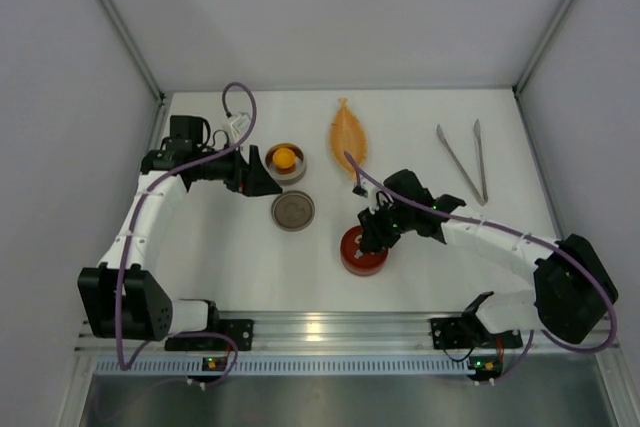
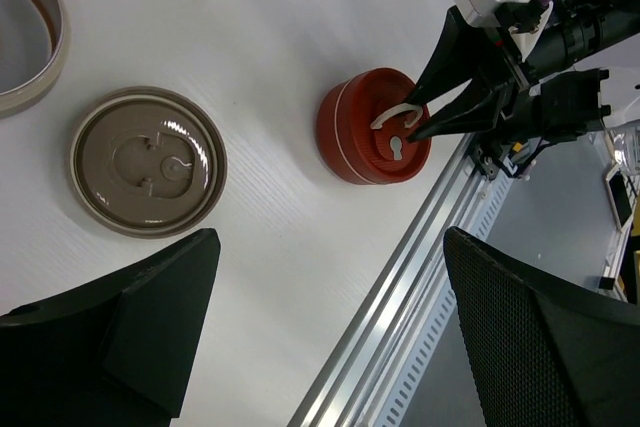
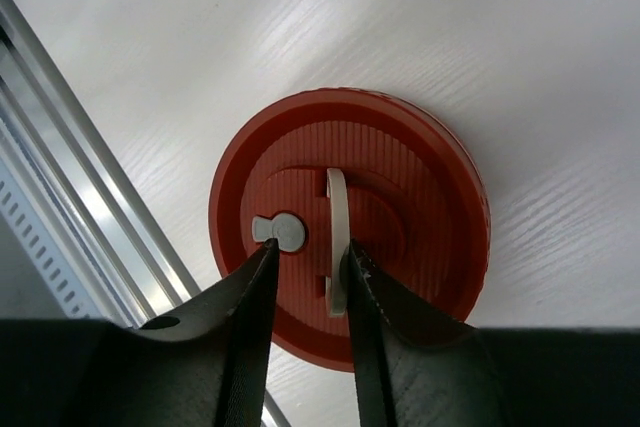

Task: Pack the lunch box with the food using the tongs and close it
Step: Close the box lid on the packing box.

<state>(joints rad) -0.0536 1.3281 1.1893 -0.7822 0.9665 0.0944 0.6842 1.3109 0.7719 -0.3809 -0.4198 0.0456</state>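
Observation:
A red round lunch box (image 1: 363,250) stands near the table's front with its red lid (image 3: 400,187) on it. The lid's white handle (image 3: 337,232) stands upright. My right gripper (image 3: 310,257) hangs over the lid, open a little. The handle is in the gap, against the right finger (image 3: 365,297) and not pinched. An orange-yellow food piece (image 1: 284,157) lies in a steel tin (image 1: 286,175). My left gripper (image 1: 262,175) is wide open beside that tin, with nothing in it. The tongs (image 1: 465,159) lie at the far right, away from both grippers.
A brown round lid (image 1: 293,211) lies flat between the tin and the red box. The orange leaf-shaped dish (image 1: 348,133) sits at the back middle. An aluminium rail (image 1: 330,327) runs along the table's front edge. White walls close in three sides.

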